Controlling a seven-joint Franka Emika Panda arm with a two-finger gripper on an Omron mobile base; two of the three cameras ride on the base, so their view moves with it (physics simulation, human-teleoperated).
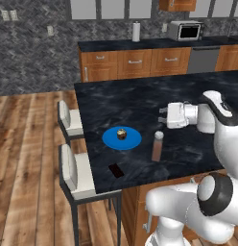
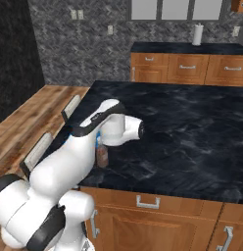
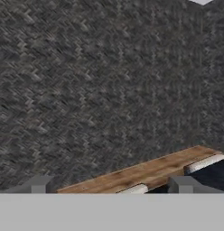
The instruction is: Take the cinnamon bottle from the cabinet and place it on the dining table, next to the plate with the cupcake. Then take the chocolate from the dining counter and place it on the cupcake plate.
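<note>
The cinnamon bottle (image 1: 157, 146) stands upright on the black marble dining table (image 1: 140, 96), just right of the blue plate (image 1: 111, 140) that carries the cupcake (image 1: 122, 134). In the right base view the bottle (image 2: 101, 155) peeks out from behind my arm. The chocolate (image 1: 116, 170), a flat dark piece, lies near the table's front left edge, below the plate. My gripper (image 1: 162, 115) hangs above and slightly right of the bottle, apart from it and pointing left. In the hand view my gripper (image 3: 111, 186) is open, its fingertips (image 3: 39, 185) wide apart with nothing between them, facing the stone wall.
Two white-cushioned stools (image 1: 75, 173) stand along the table's left side over the wooden floor (image 1: 29, 168). Behind the table runs a wall counter with drawers (image 1: 135, 60), a paper towel roll (image 1: 136, 31) and a toaster oven (image 1: 185, 31). A wooden wall cabinet (image 1: 177, 5) hangs above.
</note>
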